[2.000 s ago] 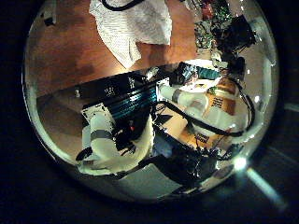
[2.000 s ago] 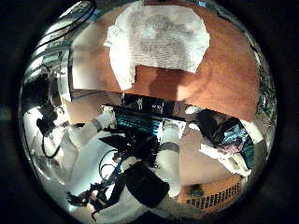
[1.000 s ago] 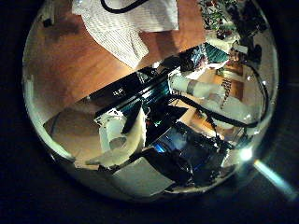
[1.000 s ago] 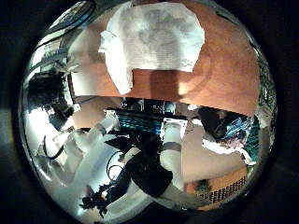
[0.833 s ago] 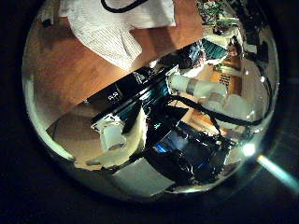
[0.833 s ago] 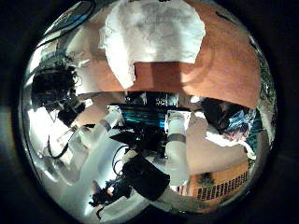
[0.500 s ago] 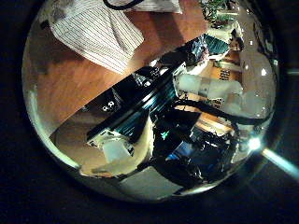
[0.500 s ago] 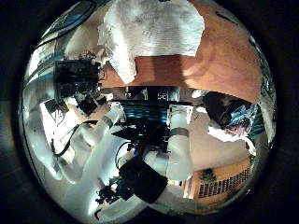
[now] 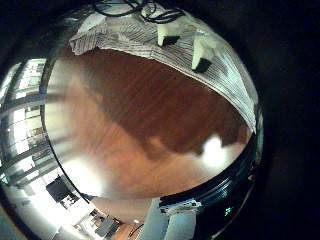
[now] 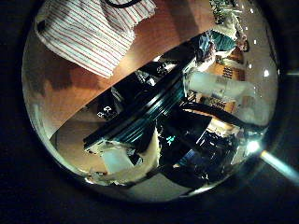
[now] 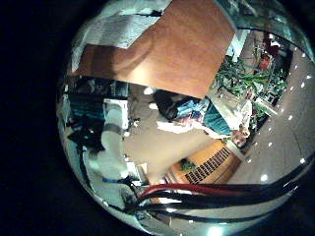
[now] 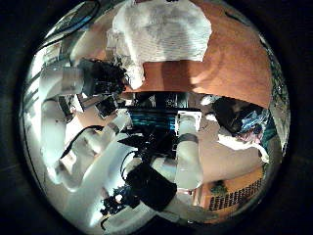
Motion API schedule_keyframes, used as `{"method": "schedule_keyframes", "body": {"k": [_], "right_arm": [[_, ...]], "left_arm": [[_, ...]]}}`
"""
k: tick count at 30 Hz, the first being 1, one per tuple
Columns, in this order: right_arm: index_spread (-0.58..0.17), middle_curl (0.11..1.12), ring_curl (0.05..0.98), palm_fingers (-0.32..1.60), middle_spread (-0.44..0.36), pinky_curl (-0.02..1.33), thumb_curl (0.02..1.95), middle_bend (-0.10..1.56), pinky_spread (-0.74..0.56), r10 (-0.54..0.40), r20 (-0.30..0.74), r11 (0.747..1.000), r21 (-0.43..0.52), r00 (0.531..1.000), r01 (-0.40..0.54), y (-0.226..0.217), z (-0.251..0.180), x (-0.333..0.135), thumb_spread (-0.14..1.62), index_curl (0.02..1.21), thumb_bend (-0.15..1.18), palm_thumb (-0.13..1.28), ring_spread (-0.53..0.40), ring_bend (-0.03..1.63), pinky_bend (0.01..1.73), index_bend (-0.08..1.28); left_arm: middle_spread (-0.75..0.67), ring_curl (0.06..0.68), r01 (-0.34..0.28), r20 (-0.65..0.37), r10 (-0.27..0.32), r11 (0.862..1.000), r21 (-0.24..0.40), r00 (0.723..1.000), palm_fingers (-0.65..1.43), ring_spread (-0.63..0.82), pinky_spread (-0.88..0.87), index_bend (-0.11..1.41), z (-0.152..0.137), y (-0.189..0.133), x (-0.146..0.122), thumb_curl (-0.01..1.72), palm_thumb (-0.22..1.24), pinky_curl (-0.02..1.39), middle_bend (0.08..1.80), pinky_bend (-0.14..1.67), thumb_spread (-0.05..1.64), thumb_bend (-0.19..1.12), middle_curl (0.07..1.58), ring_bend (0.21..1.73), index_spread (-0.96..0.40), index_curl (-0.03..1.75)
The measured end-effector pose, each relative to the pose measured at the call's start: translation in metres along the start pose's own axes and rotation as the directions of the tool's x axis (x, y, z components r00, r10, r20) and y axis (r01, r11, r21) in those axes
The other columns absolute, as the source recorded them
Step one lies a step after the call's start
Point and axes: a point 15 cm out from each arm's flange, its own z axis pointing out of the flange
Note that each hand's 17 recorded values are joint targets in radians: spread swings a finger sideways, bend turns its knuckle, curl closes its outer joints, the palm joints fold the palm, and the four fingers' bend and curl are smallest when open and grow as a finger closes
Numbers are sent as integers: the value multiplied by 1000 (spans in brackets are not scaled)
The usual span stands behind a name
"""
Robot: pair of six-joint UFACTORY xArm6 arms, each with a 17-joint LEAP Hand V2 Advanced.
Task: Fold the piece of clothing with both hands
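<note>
Brown wooden table (image 9: 150, 120) fills left palm views. Striped garment (image 10: 89, 33) lies flat on table, upper left of thumb-side view. Left hand (image 9: 185, 45) fingertips rest near cloth edge, fingers look straight, holding nothing. Right thumb-side view: garment top centre on table, other hand (image 12: 98, 78) beside it. Right hand's own fingers: cannot tell.
</note>
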Motion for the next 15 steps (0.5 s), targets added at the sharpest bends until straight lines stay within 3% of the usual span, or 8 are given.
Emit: {"method": "schedule_keyframes", "body": {"k": [6,11,15], "right_arm": [[-339,357,238,162,-2,212,216,219,334,14,9,1000,13,1000,-14,5,-2,6,1272,283,-12,254,101,611,607,162],[-339,357,238,167,-2,214,213,212,331,17,9,999,28,1000,-18,9,-5,7,1272,286,-13,258,101,605,600,162],[-341,358,238,172,-2,215,212,209,331,22,10,999,33,1000,-22,11,-5,8,1272,289,-14,259,101,599,593,162]], "left_arm": [[285,201,26,21,-26,1000,-9,999,138,357,419,173,3,-6,1,322,301,372,258,476,946,4,359,744,81,304],[57,216,50,63,-49,999,-15,997,419,57,178,169,3,-7,-2,344,454,366,476,469,986,1,456,797,19,325],[-76,281,67,105,-65,998,-12,992,668,-214,-148,156,1,-9,-10,361,547,433,614,685,994,-1,552,975,-50,322]]}}
